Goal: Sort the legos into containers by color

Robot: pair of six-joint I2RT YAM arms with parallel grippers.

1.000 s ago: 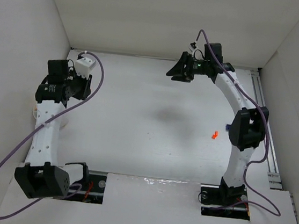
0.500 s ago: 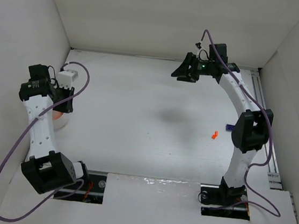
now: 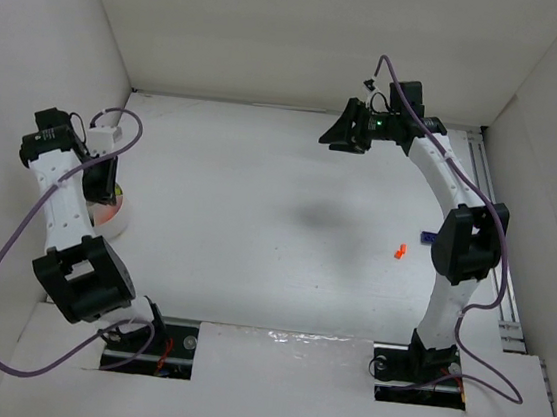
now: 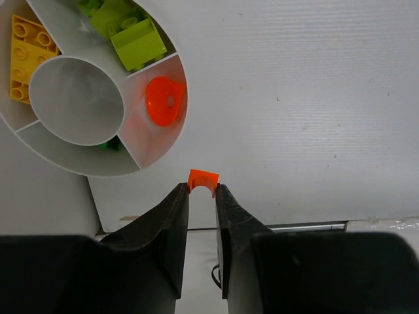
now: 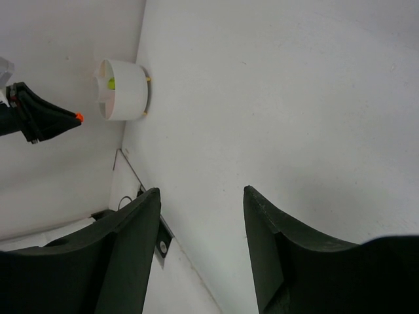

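Note:
My left gripper point(image 4: 202, 190) is shut on a small orange lego point(image 4: 202, 180) and holds it above the floor, just beside the rim of a round white divided container point(image 4: 171, 140). Its sections hold yellow legos point(image 4: 26, 42), light green legos point(image 4: 134, 40), an orange piece point(image 4: 163, 101) and a bit of dark green point(image 4: 108, 144). In the top view the left gripper point(image 3: 101, 188) hangs over that container point(image 3: 122, 219) at the far left. My right gripper point(image 3: 335, 135) is open and empty, raised at the back. An orange lego point(image 3: 399, 251) and a purple-blue lego point(image 3: 422, 235) lie by the right arm.
White walls close in the floor on the left, back and right. A metal rail point(image 3: 505, 295) runs along the right edge. The right wrist view shows the container point(image 5: 123, 90) against the left wall and the left gripper's tip with its orange lego point(image 5: 78, 118).
The left arm has swung left and toward the near side, bringing its gripper over the container. The right gripper shifted slightly right a second ago and has since stayed still.

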